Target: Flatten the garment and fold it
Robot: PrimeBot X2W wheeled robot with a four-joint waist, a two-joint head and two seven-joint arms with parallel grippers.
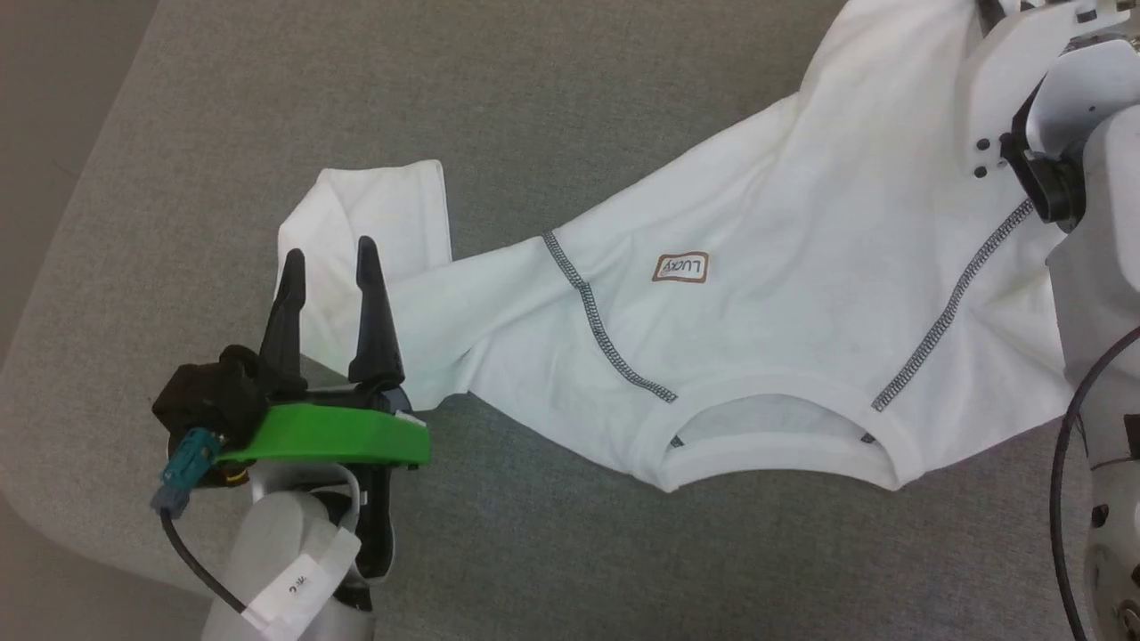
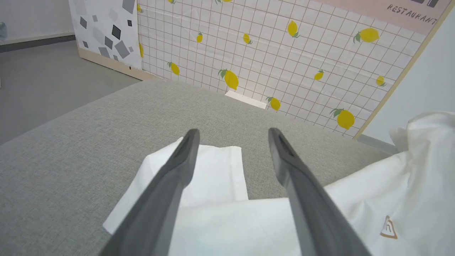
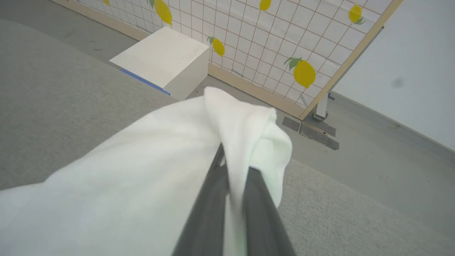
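Garment (image 1: pixel 766 294) edge clamped in right hand (image 3: pixel 233 167).

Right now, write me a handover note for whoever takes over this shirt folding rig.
Left gripper: open, empty, above the doubled-over sleeve.
Right gripper: shut on a bunched part of the garment, held off the cushion.
Garment: label side up on the grey cushion, collar toward the robot, rumpled.
Done: not flat yet, no proper fold made.
Left: straighten the sleeve, flatten, fold.
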